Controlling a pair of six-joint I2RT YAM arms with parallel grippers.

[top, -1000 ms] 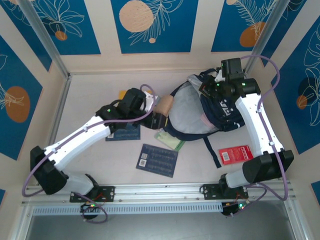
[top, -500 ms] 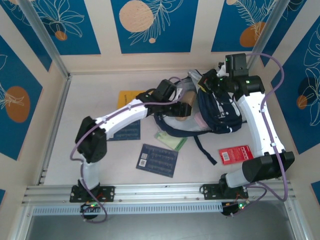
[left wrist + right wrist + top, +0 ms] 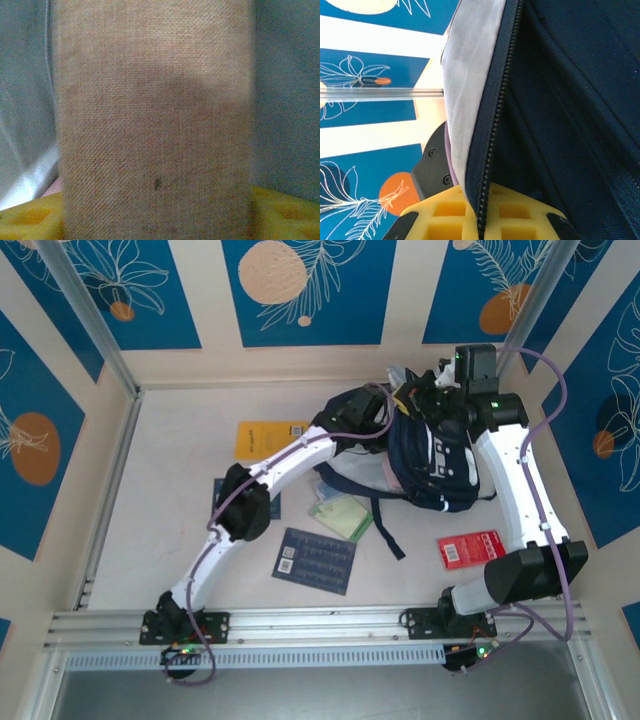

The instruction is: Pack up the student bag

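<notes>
The student bag [image 3: 435,465] lies at the back right, dark navy with white stripes, its mouth facing left. My right gripper [image 3: 425,395] is shut on the bag's zipper edge [image 3: 492,150], navy fabric and light grey lining [image 3: 470,75] pinched between its yellow pads [image 3: 445,210]. My left gripper [image 3: 385,422] reaches into the bag mouth, opening around a tan woven-cover item [image 3: 155,125]. That item spans nearly the whole left wrist view, with grey lining [image 3: 285,90] on both sides and a yellow pad [image 3: 30,217] below. The left fingertips are hidden by the bag in the top view.
On the table lie a yellow book [image 3: 268,438], a green notebook [image 3: 340,515], a dark blue booklet [image 3: 315,560], another blue booklet [image 3: 262,508] under the left arm, and a red card [image 3: 468,548]. A bag strap [image 3: 385,530] trails toward the front. Walls enclose the back and sides.
The left arm has stretched right and back, carrying the tan item into the bag mouth. The right gripper has lifted the bag's edge, and the bag has tipped more upright.
</notes>
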